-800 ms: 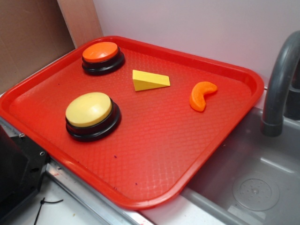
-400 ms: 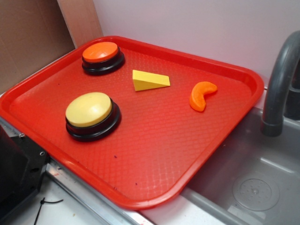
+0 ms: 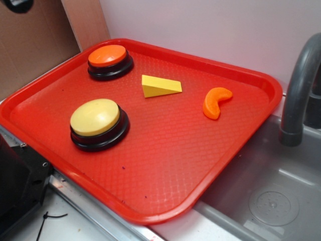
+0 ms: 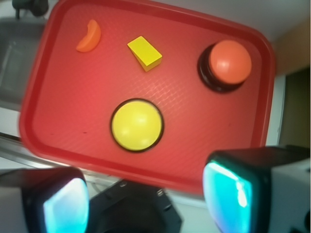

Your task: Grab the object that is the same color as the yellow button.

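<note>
Item: gripper (image 4: 146, 204), fingers wide apart, empty, high over tray's (image 3: 261, 83) near edge; a dark bit of arm just entered exterior view top-left, absent 0.4 s ago. Item: yellow wedge (image 3: 160, 86), unmoved, mid-tray btw orange button (image 3: 108, 55) and orange segment (image 3: 215, 102). Yellow button (image 3: 95, 117) nearer. We judge approach just starting.

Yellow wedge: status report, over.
Pincer open, high above the tray, holding nothing. Yellow wedge untouched, lying between the orange button and the orange slice. Nothing blocking it.
</note>
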